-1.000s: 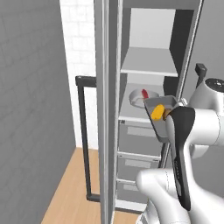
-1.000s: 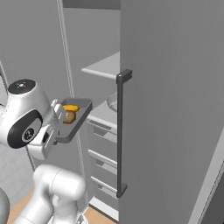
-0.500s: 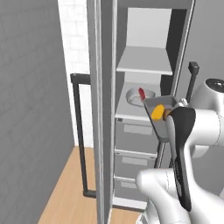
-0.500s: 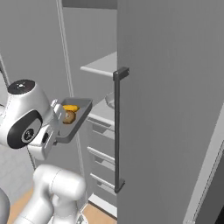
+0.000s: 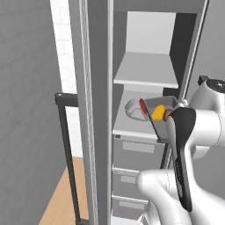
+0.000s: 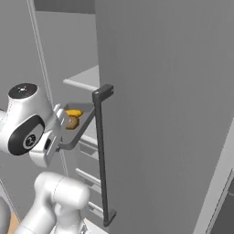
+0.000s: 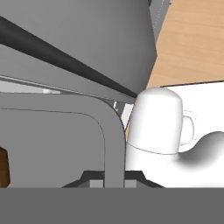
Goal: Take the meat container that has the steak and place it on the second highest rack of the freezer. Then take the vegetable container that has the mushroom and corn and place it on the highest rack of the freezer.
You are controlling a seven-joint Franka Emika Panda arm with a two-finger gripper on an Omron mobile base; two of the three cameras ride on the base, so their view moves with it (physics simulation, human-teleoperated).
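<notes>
My gripper (image 7: 114, 177) is shut on the rim of the grey vegetable container (image 6: 77, 127), which hangs in front of the open freezer. Yellow corn (image 5: 158, 112) and a brown mushroom (image 6: 71, 122) lie in it. The mushroom (image 7: 3, 168) also peeks in at the left edge of the hand view, beside the container's rim (image 7: 111, 131). Behind it, the meat container (image 5: 133, 110) with the red steak (image 5: 143, 106) sits on the second highest rack (image 5: 132, 129). The highest rack (image 5: 147, 70) above is bare. In the right base view the gripper (image 6: 59, 136) holds the container's near edge.
The freezer's left door (image 5: 94, 110) stands edge-on close by, with a dark handle (image 5: 66, 154). In the right base view the right door (image 6: 164, 114) and its handle (image 6: 101, 151) crowd the container. Drawers (image 5: 136, 149) lie below the racks. There is wooden floor (image 5: 61, 197).
The whole picture has shifted as the base drove: the freezer stands closer and its doors loom larger. The vegetable container stays in the gripper at the same height.
</notes>
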